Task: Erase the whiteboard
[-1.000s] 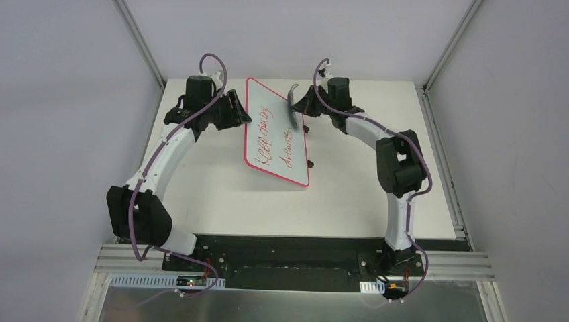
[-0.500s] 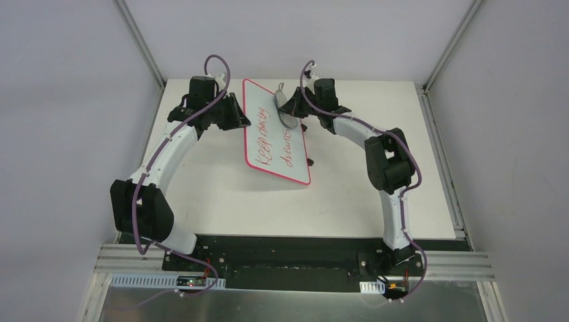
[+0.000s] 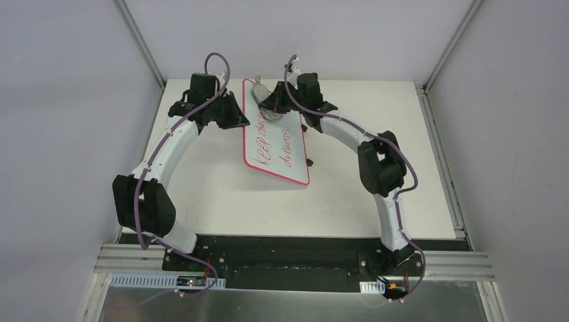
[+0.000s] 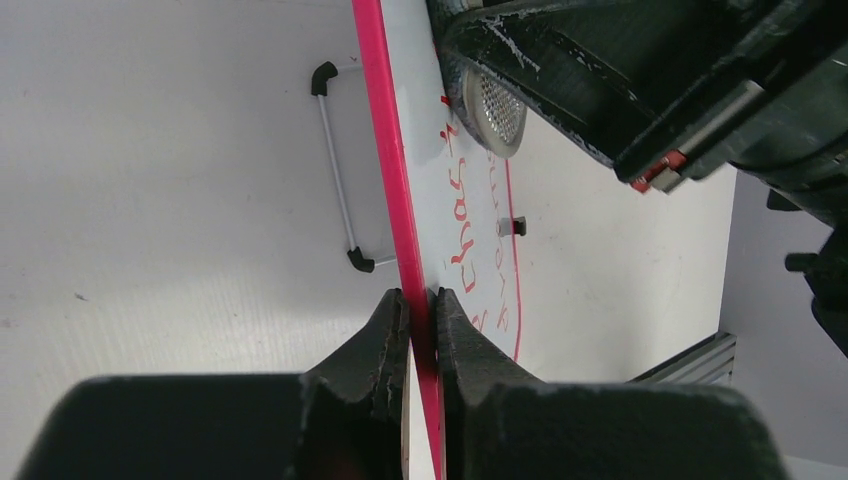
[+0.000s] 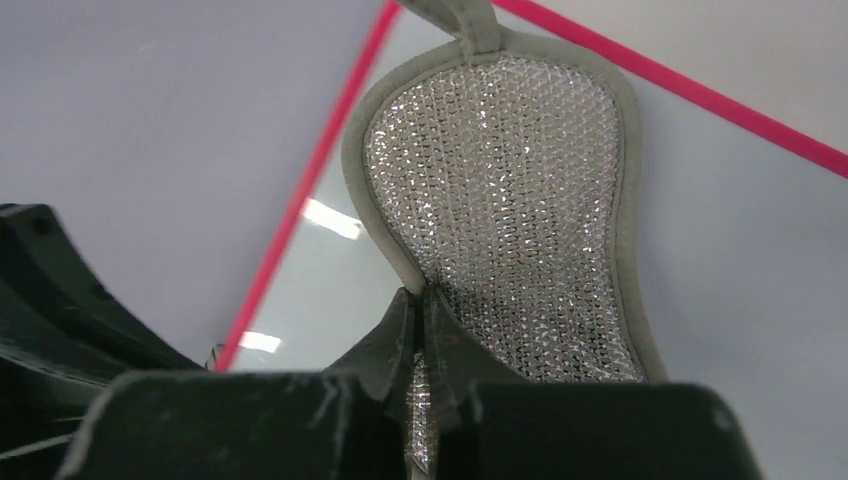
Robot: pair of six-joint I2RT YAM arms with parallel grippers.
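The whiteboard [image 3: 276, 149], white with a pink-red frame and red handwriting, stands tilted on the table. My left gripper [image 3: 236, 119] is shut on its left frame edge; in the left wrist view the jaws [image 4: 421, 300] pinch the pink frame [image 4: 385, 150]. My right gripper [image 3: 270, 100] is shut on a silver mesh pad with a grey rim [image 3: 258, 90] and holds it against the board's upper left corner. In the right wrist view the pad [image 5: 510, 190] lies flat on the white surface [image 5: 740, 240] ahead of the right gripper [image 5: 420, 297]. The pad also shows in the left wrist view [image 4: 495, 105].
A black foot [image 3: 310, 162] sticks out from the board's right edge. A white wire stand with black ends [image 4: 335, 170] lies on the table behind the board. Aluminium rails run along the table's edges [image 3: 439, 141]. The two wrists are close together over the board's top.
My right gripper has carried the pad leftward across the top of the board, from its right edge to its upper left corner. The left gripper and board have barely moved.
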